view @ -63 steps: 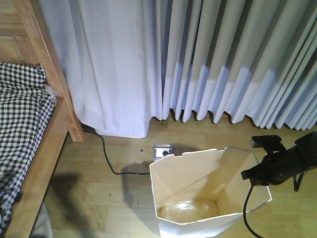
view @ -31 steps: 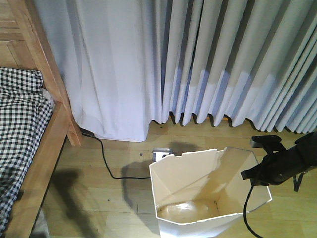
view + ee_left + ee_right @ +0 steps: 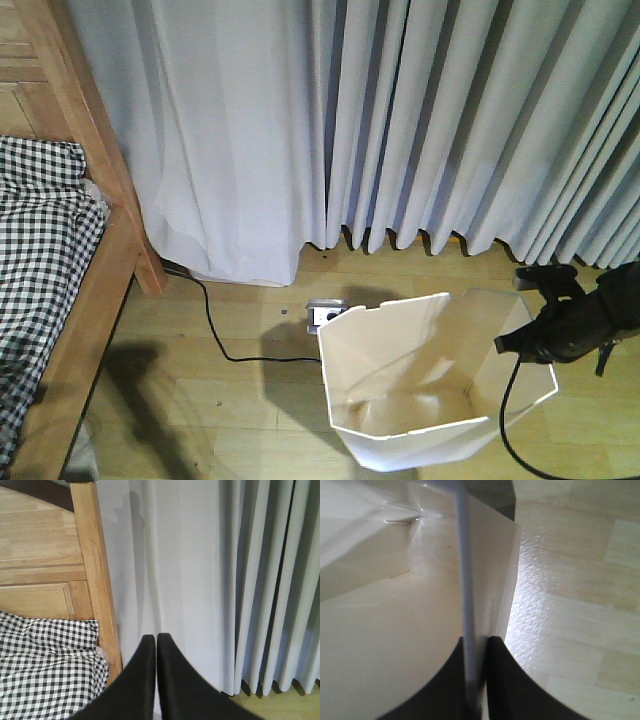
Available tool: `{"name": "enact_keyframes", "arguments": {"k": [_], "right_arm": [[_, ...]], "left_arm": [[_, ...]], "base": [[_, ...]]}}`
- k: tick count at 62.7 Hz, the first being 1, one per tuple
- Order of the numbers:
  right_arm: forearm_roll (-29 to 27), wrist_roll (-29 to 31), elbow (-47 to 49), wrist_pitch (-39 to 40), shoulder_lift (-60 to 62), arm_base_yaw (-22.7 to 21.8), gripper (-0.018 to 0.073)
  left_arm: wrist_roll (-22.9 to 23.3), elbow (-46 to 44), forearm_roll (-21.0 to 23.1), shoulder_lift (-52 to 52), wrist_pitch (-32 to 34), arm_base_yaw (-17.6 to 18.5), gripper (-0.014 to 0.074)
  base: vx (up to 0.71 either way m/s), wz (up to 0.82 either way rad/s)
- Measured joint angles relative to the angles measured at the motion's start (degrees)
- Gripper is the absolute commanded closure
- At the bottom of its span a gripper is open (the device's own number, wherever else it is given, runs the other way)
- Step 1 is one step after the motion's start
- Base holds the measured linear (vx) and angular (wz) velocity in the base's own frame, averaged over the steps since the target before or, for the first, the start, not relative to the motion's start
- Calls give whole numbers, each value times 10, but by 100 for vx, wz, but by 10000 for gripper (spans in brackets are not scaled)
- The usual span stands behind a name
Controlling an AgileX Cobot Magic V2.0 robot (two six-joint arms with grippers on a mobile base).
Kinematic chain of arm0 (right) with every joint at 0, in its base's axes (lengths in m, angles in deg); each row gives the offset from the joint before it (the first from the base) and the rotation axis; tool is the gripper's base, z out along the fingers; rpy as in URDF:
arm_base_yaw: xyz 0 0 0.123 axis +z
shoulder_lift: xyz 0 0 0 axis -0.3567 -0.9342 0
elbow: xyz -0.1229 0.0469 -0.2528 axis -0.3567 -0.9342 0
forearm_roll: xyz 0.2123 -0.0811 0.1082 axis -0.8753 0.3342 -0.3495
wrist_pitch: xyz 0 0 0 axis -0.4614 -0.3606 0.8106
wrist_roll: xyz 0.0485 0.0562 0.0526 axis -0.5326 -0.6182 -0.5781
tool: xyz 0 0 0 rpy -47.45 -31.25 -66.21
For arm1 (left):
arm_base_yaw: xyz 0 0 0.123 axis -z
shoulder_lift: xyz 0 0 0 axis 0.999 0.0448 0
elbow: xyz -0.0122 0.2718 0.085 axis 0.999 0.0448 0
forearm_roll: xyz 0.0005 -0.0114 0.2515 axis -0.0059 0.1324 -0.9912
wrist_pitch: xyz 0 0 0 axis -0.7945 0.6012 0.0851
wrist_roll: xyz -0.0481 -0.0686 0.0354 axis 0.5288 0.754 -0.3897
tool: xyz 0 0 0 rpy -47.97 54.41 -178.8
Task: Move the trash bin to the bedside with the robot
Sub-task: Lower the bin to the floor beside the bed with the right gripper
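Right now, pinches the rim wall of the white thin-walled plastic trash bin with the right end effector — prob. to drag w/o lifting. Keeps left end effector closed, empty. Sits on pale wood-plank floor by grey curtains — well apart from the light-brown wooden bed, black cable between.

No readable text in any view.
Plain surfaces on trash bin, bed and curtain; floor box too blurred to read.
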Motion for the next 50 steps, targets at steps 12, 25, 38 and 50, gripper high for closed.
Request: {"name": "enact_keyframes", "arguments": {"k": [12, 25, 38, 50], "right_arm": [[-6, -18, 51, 4, -57, 0, 564], [11, -27, 119, -5, -133, 0, 564], [30, -54, 199, -5, -216, 0, 563], [61, -110, 293, -16, -308, 0, 561]], "left_arm": [[0, 0, 0, 0, 0, 0, 603], [0, 0, 0, 0, 0, 0, 603], [0, 0, 0, 0, 0, 0, 603], [0, 0, 0, 0, 0, 0, 603]], "base": [[0, 0], [0, 0], [0, 0], [0, 0]]}}
